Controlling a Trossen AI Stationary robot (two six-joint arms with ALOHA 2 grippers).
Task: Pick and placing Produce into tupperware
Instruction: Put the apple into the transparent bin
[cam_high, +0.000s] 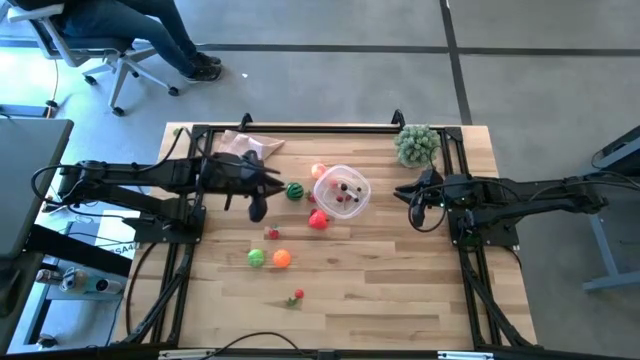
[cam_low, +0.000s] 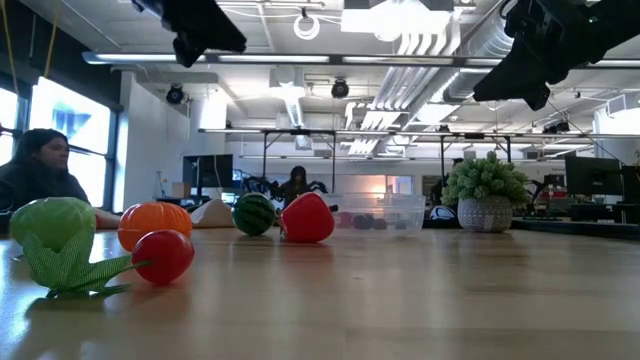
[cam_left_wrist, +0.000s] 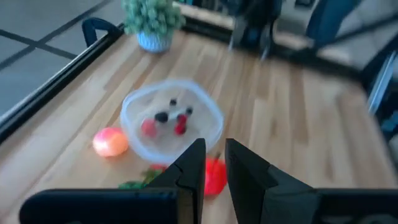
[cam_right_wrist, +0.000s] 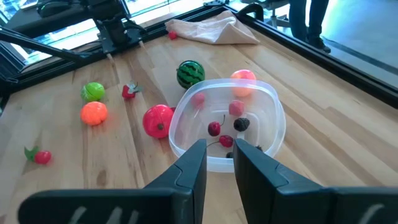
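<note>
The left pincer hangs above the bench, just on the left-edge side of the striped green ball; its fingers stand narrow with a thin gap and hold nothing; the right pincer hovers on the tub's right-edge side, its fingers also narrow and empty.

Between the 2 pincers sits the clear tupperware, near the bench's middle toward the far edge; inside lie small dark red berries and pale red pieces; a pink-orange ball touches or nearly touches its far-left side; a red piece lies just beside its near-left rim.

Toward the near edge, a green ball and an orange ball sit side by side, with a small red piece just beyond them; another small red piece with green leaves lies nearer the near edge.

A beige cloth lies at the far-left corner; a bushy pale-green plant stands near the far-right corner.
</note>
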